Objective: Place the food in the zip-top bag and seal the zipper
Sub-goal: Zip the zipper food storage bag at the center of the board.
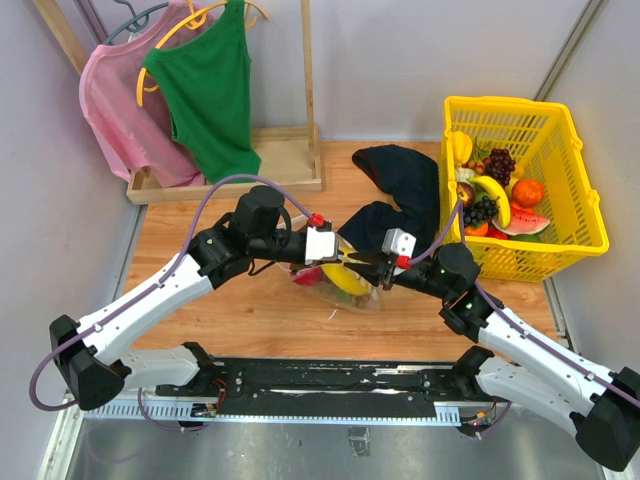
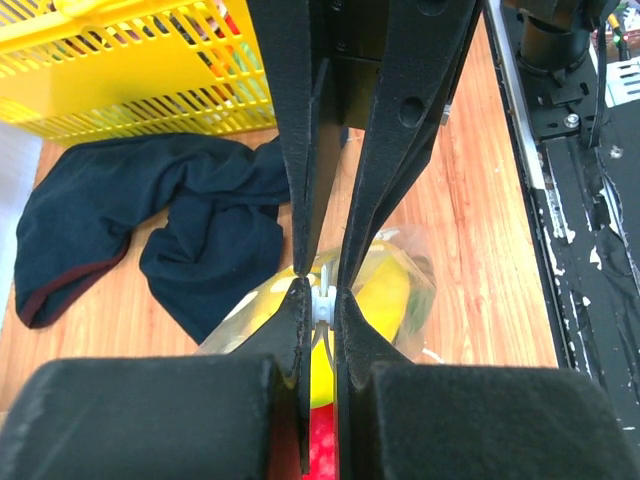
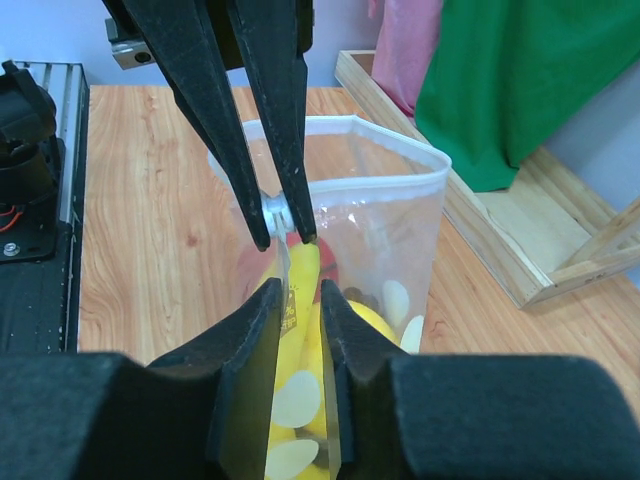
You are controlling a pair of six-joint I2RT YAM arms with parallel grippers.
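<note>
At the far left a pink garment (image 1: 110,110) and a green tank top (image 1: 205,100) hang on hangers over a wooden stand base (image 1: 285,160), well apart from the work. In the middle of the wooden table (image 1: 230,310) a dark navy cloth (image 1: 400,180) lies crumpled just behind the zip-top bag (image 1: 340,285), between it and the yellow basket (image 1: 570,240) at the right. The basket holds dark grapes (image 1: 498,160), a banana (image 1: 495,195), an orange fruit (image 1: 527,190) and a watermelon slice (image 1: 525,222). From above, both arms meet over the bag and hide most of it.

The bag stands on the table near the front edge, its mouth upward and bowed open. A yellow banana (image 3: 303,265) and something red (image 1: 308,275) show through its clear wall.

The left gripper (image 2: 320,285) has its jaws almost together, pinching a white piece of the zipper (image 2: 322,300) at the mouth edge. The right gripper (image 3: 285,238) comes in from the opposite side. Its jaws are narrow too, with a clear gap between the tips.
</note>
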